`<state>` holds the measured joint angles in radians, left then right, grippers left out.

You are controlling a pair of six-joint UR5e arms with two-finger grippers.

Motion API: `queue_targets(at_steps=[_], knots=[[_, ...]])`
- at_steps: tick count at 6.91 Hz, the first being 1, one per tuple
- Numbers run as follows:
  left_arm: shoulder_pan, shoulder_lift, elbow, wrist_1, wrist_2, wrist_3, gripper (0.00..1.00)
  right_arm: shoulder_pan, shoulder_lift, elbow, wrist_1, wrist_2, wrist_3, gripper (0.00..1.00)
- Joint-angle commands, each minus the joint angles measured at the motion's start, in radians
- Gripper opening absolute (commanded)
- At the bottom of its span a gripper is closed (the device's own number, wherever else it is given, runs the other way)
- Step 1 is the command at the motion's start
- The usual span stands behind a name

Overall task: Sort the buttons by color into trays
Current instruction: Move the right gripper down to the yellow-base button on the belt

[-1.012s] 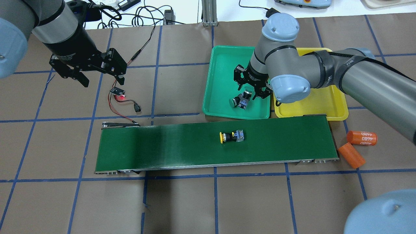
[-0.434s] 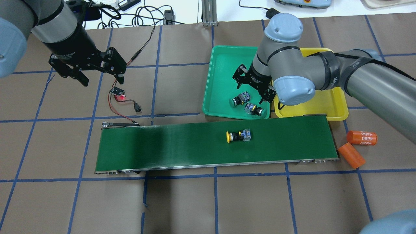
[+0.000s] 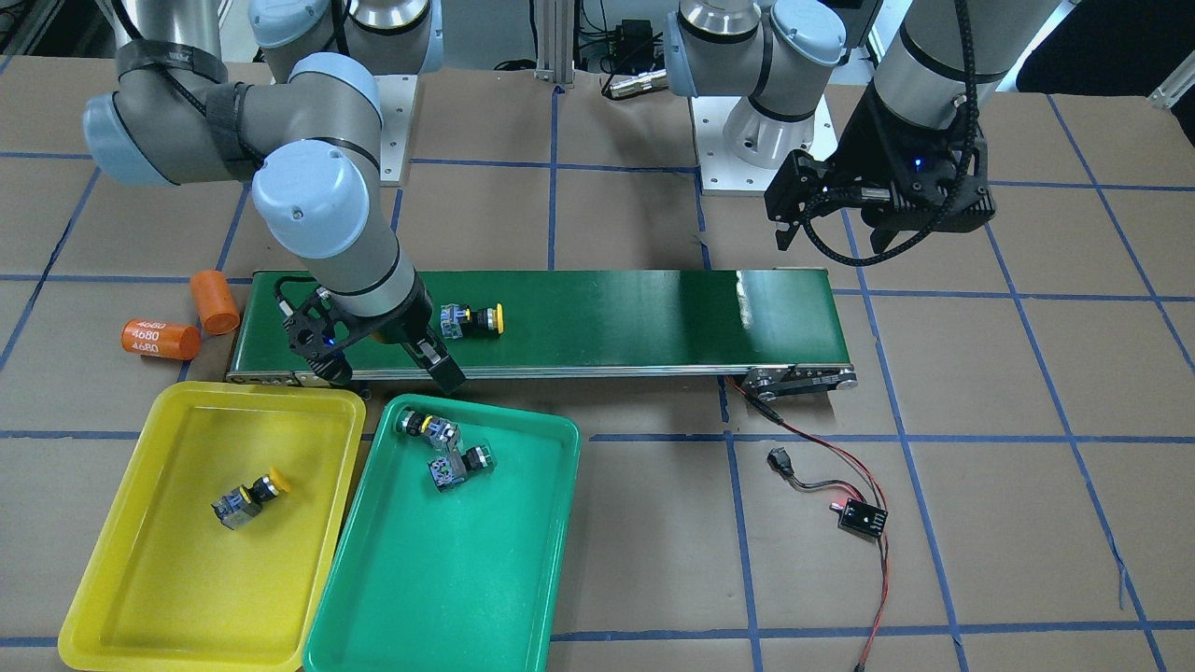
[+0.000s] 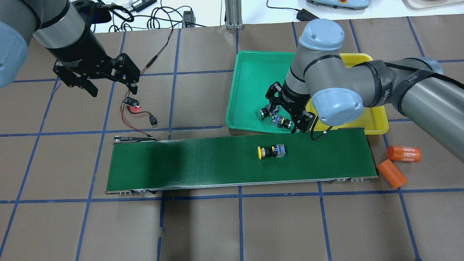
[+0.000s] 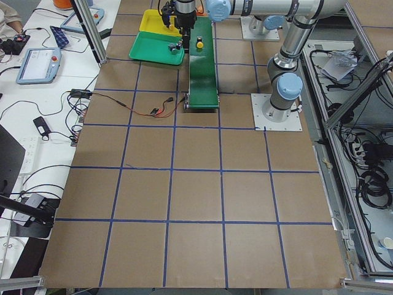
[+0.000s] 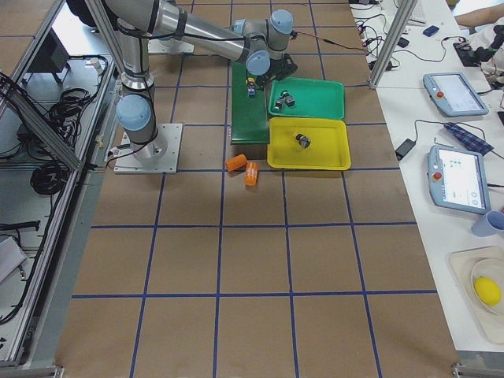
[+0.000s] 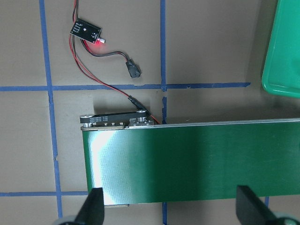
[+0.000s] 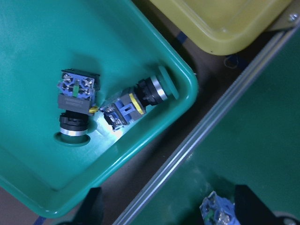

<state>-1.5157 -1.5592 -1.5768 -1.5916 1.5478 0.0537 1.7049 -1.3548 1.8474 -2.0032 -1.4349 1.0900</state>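
Note:
Two green buttons [image 4: 261, 113] [image 4: 281, 122] lie in the green tray [image 4: 250, 72], in its corner nearest the belt; both also show in the right wrist view [image 8: 75, 101] [image 8: 140, 101]. One yellow button [image 3: 247, 499] lies in the yellow tray [image 3: 159, 579]. Another yellow button [image 4: 271, 152] lies on its side on the conveyor belt [image 4: 181, 163]. My right gripper [image 4: 286, 114] is open and empty, over the green tray's corner by the belt's edge. My left gripper [image 4: 112, 85] is open and empty, above the table far to the left.
Two orange cylinders [image 4: 403, 153] [image 4: 391, 173] lie off the belt's right end. A small sensor board with red wires [image 4: 131, 103] lies under my left gripper, by the belt's left end. The yellow tray [image 4: 366, 116] sits against the green one.
My right gripper let go of the second green button in the green tray and moved toward the belt. The yellow button has travelled right along the belt. My left arm barely moved.

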Motion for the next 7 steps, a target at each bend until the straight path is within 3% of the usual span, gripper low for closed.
queue_targets(at_steps=[1, 2, 7], knots=[[0.000, -0.002, 0.000, 0.001, 0.000, 0.000, 1.00, 0.001, -0.090, 0.106, 0.009, 0.001, 0.131, 1.00], [0.000, -0.002, 0.001, 0.001, 0.000, 0.000, 1.00, 0.001, -0.095, 0.149, -0.006, -0.004, 0.152, 1.00], [0.000, -0.002, 0.001, 0.001, 0.000, 0.002, 1.00, -0.005, -0.037, 0.158, -0.008, -0.024, 0.146, 0.97]])
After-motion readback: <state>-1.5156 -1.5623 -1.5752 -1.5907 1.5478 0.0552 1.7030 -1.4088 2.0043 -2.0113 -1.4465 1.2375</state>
